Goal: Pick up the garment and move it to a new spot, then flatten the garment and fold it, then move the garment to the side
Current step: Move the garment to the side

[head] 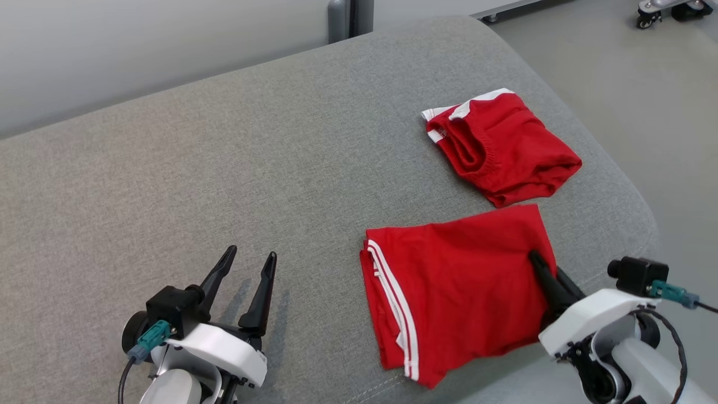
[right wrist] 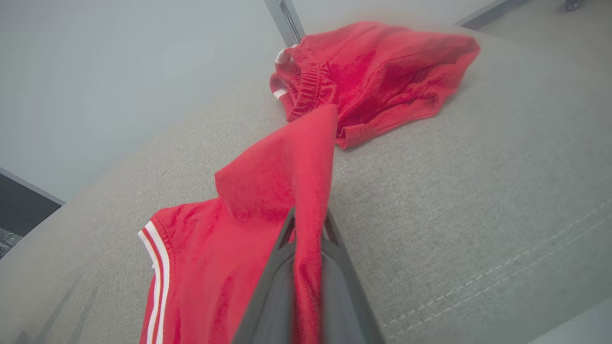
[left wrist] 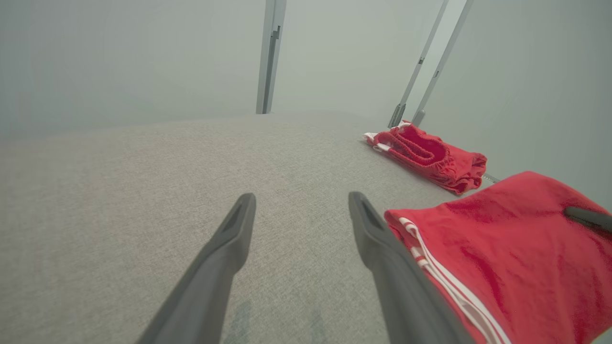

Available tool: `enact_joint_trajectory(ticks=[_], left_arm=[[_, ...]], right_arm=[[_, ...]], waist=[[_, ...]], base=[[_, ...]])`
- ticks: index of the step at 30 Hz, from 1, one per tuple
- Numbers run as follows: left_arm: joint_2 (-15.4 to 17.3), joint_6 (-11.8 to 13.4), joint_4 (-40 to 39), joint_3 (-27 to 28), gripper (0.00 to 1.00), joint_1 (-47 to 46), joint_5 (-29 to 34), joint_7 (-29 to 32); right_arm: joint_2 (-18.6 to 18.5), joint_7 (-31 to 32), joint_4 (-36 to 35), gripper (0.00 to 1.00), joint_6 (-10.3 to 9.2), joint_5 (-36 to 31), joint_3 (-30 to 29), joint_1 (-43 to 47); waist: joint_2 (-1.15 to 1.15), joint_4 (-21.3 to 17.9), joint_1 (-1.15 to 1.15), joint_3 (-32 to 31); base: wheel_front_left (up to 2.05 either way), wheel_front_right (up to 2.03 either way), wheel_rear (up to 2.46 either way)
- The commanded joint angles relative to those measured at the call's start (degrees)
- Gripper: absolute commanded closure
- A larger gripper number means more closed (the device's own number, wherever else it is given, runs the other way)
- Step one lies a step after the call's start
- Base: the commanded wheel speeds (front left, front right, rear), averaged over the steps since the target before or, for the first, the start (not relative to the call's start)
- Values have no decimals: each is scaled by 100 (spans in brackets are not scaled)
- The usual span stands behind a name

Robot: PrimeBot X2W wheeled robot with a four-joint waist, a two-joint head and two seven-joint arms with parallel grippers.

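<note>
Garment [head: 454,280] edge sits pinched in the right pincer [head: 541,264], fingers angled forward; left pincer [head: 251,253] spread nearby.

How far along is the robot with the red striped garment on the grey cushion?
Looks done: the red white-striped garment lies folded on the grey fabric cushion. In hand: the right gripper is shut on its right edge; the left gripper is open, off the cloth. Remaining: moving it aside.

no writing, label, brand or number can be read anywhere.
</note>
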Motion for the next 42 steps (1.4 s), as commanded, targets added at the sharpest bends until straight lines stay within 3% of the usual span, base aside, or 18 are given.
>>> enact_joint_trajectory(ticks=[1,12,29,30,31,36,39,42], left_arm=[[99,-40,-163,159,0,-119,70,-34],[135,-40,-234,116,0,-269,106,-34],[204,-40,-373,-80,0,-472,176,-34],[210,-40,-378,-103,0,-489,181,-34],[215,-40,-381,-121,0,-504,184,-34],[206,-40,-412,-123,0,-582,207,-34],[184,-40,-418,-84,0,-590,225,-34],[147,-40,-407,-13,0,-533,241,-34]], right_arm=[[-58,-85,-193,100,25,-308,-87,-256],[-277,-85,-54,100,25,-1273,-482,-1438],[-899,-85,2047,100,25,-1831,-1434,-2700],[-889,-83,2325,58,25,-1917,-1460,-2728],[-862,-84,2560,0,25,-2016,-1467,-2779],[-1119,-84,3091,0,25,-2830,-2187,-3120],[-1190,-84,2747,0,25,-3533,-2952,-3033],[-947,-85,2099,0,25,-4332,-3735,-2674]], waist=[[0,59,0,87],[0,528,0,381],[0,1141,0,702],[0,1173,0,714],[0,1198,0,721],[0,1331,0,760],[0,1395,0,711],[0,1445,0,588]], base=[[0,0,0],[0,0,0],[0,0,0],[0,0,0],[0,0,0],[0,0,0],[0,0,0],[0,0,0]])
